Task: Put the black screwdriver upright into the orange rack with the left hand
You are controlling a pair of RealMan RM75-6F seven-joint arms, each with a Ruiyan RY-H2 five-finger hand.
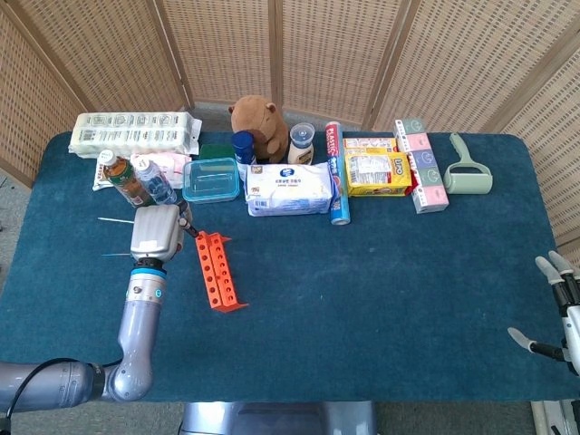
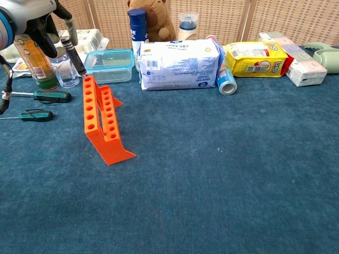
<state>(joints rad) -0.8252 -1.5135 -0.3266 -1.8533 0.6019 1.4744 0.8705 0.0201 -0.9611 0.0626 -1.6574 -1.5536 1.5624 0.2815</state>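
In the head view, the robot's left hand (image 1: 156, 233) hovered over the blue cloth-covered bench (image 1: 381, 290), just beside the far end of the long orange plastic rack with two rows of holes (image 1: 217, 270). Its fingers were closed around the thin black-handled screwdriver (image 1: 188, 226), which showed only as a short dark piece between the hand and the rack's far end. The right hand (image 1: 555, 308) rested at the right edge of the bench, well apart from everything, with fingers spread and nothing in them; I think it stayed aside because the task belongs to the left hand only. In the chest view, the left hand (image 2: 38, 21) was high in the upper left corner, and the screwdriver (image 2: 73, 50) hung down from it, tilted a little, with the tip at the farthest hole of the rack (image 2: 100, 117). I could not tell if the tip was already inside the hole or only touching the rim. The rack looked leaned toward the left, perhaps because the tool pressed on it, so it could tip over. Two green-handled screwdrivers (image 2: 50, 96) lay flat on the bench to the left of the rack, near a clear lidded plastic box (image 2: 109, 64) behind it.
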